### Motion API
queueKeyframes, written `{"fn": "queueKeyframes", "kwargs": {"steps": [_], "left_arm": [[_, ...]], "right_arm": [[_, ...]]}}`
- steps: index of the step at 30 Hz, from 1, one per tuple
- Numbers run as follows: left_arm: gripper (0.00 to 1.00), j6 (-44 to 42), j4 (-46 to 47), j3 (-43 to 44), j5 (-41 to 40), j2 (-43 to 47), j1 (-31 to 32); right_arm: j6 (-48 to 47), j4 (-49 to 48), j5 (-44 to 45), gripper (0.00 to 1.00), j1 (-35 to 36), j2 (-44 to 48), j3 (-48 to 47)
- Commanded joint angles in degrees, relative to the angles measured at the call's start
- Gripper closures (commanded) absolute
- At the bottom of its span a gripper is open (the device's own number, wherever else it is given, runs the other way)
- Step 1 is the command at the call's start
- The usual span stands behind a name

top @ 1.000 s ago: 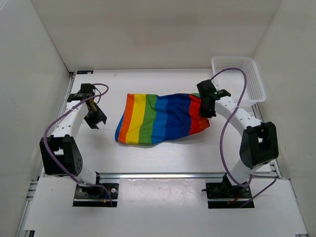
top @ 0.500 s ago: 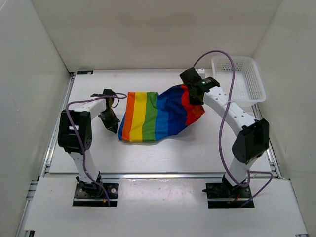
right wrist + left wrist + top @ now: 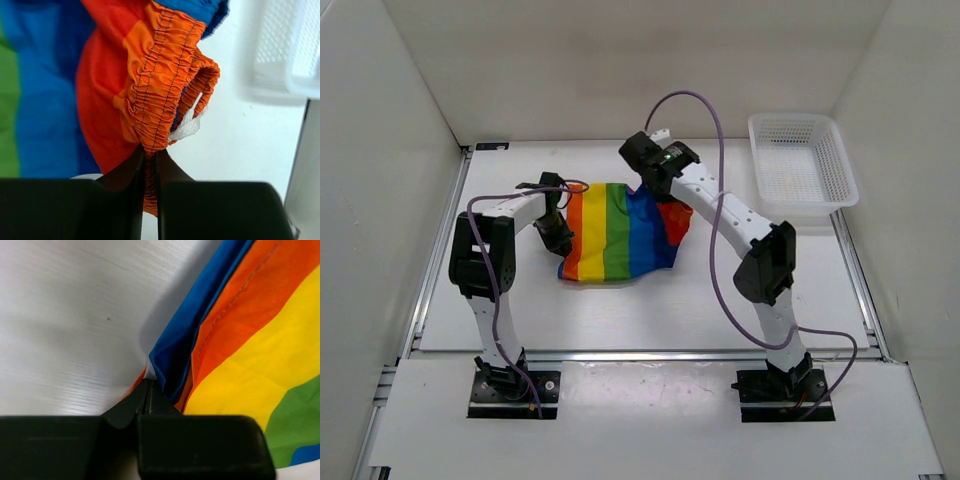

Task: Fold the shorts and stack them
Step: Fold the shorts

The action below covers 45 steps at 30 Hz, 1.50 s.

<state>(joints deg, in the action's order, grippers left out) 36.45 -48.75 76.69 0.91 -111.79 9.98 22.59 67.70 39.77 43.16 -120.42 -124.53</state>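
Observation:
The rainbow-striped shorts point(image 3: 618, 238) lie mid-table, with the right end lifted and drawn leftward over the rest. My right gripper point(image 3: 656, 186) is shut on the orange elastic waistband point(image 3: 160, 75), which bunches between its fingers point(image 3: 150, 155) above the table; a white drawstring hangs beside it. My left gripper point(image 3: 558, 232) is at the shorts' left edge. In the left wrist view its jaws point(image 3: 148, 390) are shut at the folded blue and orange corner of the shorts point(image 3: 240, 335), with cloth showing on both sides of the tips.
A white plastic mesh basket point(image 3: 803, 163) stands at the back right, also seen in the right wrist view point(image 3: 300, 45). White walls enclose the table on three sides. A metal rail runs along the near edge.
My right gripper has carried the waistband end up and leftward, doubling the shorts over themselves. My left arm has swung right, from clear of the cloth to the shorts' left edge.

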Motion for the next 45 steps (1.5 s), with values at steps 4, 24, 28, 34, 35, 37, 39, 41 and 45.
{"fn": "queueKeyframes", "kwargs": {"steps": [4, 24, 28, 34, 35, 37, 39, 41, 45], "left_arm": [[0.90, -0.50, 2.35, 0.66, 2.70, -0.01, 0.13], [0.90, 0.03, 2.87, -1.45, 2.17, 3.42, 0.13], [0.90, 0.03, 2.87, -1.45, 4.71, 3.95, -0.39], [0.90, -2.07, 2.35, -3.47, 10.51, 9.74, -4.96], [0.90, -2.60, 1.82, -4.08, 11.30, 10.44, -6.19], [0.90, -2.61, 1.82, -4.61, 13.94, 11.68, -7.42], [0.90, -3.31, 1.82, -4.61, 15.78, 12.30, -9.09], [0.90, -3.31, 1.82, -3.83, 15.79, 11.34, -9.97], [0.90, -3.31, 1.82, 0.90, 15.79, 3.45, -11.47]], "right_arm": [[-1.41, 4.54, -3.63, 1.00, 4.82, -7.71, -15.99], [-1.58, -21.06, -33.78, 0.57, -0.35, 10.57, 6.68], [-2.89, -18.40, -32.84, 0.38, 3.93, 3.19, 3.16], [-3.43, -18.40, -29.32, 0.32, 7.37, -0.86, 4.99], [-3.43, -18.92, -28.18, 0.30, 8.08, -0.87, 5.00], [-3.96, -19.62, -26.68, 0.27, 8.87, -2.35, 5.53], [-4.48, -19.63, -25.54, 0.22, 9.66, -4.28, 5.53], [-5.10, -19.63, -22.55, 0.21, 10.28, -5.87, 4.13], [-5.10, -19.63, -16.68, 0.19, 12.12, -10.87, 1.40]]}}
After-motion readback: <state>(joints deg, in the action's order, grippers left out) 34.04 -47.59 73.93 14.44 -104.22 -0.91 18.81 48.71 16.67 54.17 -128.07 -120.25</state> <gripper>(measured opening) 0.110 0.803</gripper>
